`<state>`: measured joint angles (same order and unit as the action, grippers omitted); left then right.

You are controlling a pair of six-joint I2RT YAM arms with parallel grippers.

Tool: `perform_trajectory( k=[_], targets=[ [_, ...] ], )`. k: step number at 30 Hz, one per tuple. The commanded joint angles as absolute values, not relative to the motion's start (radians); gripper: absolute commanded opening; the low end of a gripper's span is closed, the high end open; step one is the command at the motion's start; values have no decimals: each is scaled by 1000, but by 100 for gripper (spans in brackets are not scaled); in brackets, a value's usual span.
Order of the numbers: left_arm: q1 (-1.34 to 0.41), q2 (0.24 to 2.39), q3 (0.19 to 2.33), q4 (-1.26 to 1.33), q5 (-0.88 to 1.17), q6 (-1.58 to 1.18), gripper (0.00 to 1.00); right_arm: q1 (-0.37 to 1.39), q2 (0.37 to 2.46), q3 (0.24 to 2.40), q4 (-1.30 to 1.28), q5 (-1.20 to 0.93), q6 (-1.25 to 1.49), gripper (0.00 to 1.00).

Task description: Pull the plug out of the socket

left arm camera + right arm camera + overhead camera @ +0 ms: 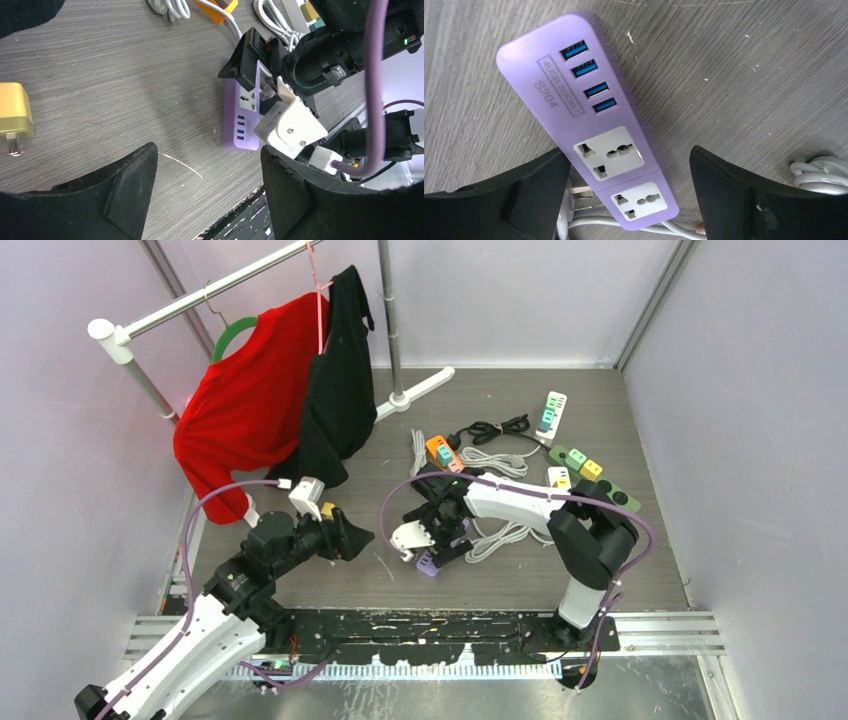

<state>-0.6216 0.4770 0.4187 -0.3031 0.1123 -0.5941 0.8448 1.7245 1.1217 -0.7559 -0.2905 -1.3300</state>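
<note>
The flat lilac plastic power strip [589, 125] lies under the right gripper [626, 160], its long axis slanting between those spread, empty jaws, both sockets bare; the yellow cube plug [15, 117] lies loose well left of the strip, nearer the left gripper [207, 155], likewise agape and empty.

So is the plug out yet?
Looks like it. Done: both sockets on the purple strip are empty, and a yellow plug lies apart from it on the table. In hand: the right gripper is open astride the strip, and the left gripper is open and holds nothing. Left: probably gripping and shifting the strip, then pulling the arms back.
</note>
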Motion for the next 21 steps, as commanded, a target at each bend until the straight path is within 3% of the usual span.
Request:
perform_trajectory(
  k=[1, 8, 15, 21],
  targets=[
    [-623, 458, 463, -315, 98, -572, 75, 854, 1744, 1127, -678, -207, -1304, 89],
    [-624, 418, 457, -331, 83, -565, 75, 857, 1766, 1153, -691, -220, -1300, 72],
    [-623, 377, 467, -371, 62, -553, 75, 846, 1821, 1274, -698, -207, -1237, 38],
    [-623, 332, 477, -425, 41, -545, 76, 780, 1912, 1416, -686, -195, -1207, 31]
  ],
)
